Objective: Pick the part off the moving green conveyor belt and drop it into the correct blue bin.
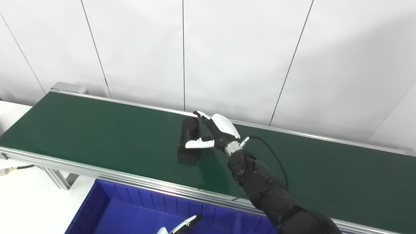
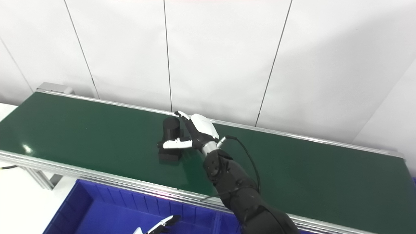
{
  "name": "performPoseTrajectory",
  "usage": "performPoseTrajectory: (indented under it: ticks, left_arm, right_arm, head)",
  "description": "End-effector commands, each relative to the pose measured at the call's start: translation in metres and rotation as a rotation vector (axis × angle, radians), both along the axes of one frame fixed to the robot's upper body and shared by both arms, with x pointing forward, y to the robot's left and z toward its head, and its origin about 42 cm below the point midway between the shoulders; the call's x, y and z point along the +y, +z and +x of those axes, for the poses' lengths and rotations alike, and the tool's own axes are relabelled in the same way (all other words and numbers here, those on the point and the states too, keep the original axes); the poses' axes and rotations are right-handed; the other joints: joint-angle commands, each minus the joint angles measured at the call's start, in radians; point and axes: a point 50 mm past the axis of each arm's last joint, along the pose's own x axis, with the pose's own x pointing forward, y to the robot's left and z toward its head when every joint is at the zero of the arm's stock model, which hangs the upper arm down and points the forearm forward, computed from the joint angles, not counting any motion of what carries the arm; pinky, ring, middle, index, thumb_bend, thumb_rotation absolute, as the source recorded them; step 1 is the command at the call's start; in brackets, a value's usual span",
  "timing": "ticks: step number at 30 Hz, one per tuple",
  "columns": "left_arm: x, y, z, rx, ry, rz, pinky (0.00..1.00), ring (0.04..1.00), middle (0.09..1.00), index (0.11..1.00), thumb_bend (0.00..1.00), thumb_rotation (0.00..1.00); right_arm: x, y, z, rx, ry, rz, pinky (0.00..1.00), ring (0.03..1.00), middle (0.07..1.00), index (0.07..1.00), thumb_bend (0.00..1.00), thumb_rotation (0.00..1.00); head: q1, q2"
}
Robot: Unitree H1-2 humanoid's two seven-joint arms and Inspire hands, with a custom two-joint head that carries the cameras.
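Diagonally across the frame, the green conveyor belt (image 1: 97, 136) is running from the upper left down toward the lower right, edged with silver rails and backed by a white panelled wall (image 1: 227, 48). Below it, at the bottom left of the frame, the blue bin (image 1: 130, 211) is sitting with its ribbed inner wall showing.

Coming up from the bottom right, the black-sleeved right arm is reaching over the belt's middle — the right hand (image 1: 218, 133) is spread around the part (image 1: 189, 138), thumb lying across the near side and the fingers (image 1: 202, 114) standing at the far side behind it. Whether they are actually pressing on it, I cannot tell; the part is still resting on the belt.

The part is a dark cylinder standing on a blocky dark base, sitting near the centre of the frame.

At the bottom edge, only the fingertips of the left hand (image 1: 185, 224) are showing over the bin — too little to judge its opening.
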Motion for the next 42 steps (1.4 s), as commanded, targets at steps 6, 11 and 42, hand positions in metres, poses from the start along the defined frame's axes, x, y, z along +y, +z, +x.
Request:
performPoseTrajectory:
  ticks: [6,11,42]
  left_arm:
    - [0.001,0.010,0.003,-0.067,0.004,-0.028,0.77,0.859,0.892,0.892,1.00,0.63]
    - [0.003,0.011,0.001,-0.077,0.006,-0.024,0.76,0.853,0.887,0.885,1.00,0.62]
    - [0.014,0.018,-0.010,-0.090,0.035,-0.036,0.79,0.872,0.898,0.901,1.00,0.61]
  right_arm:
    - [0.013,0.028,0.010,-0.064,0.018,0.037,0.79,0.880,0.929,0.935,0.94,0.62]
    - [0.009,0.024,0.010,-0.046,-0.024,0.051,0.79,0.873,0.919,0.928,0.92,0.60]
    - [-0.024,-0.016,-0.001,0.031,-0.331,0.327,0.34,0.453,0.554,0.480,0.49,0.00]
  head:
    - [-0.004,0.000]
    - [-0.014,0.001]
    - [-0.068,0.042]
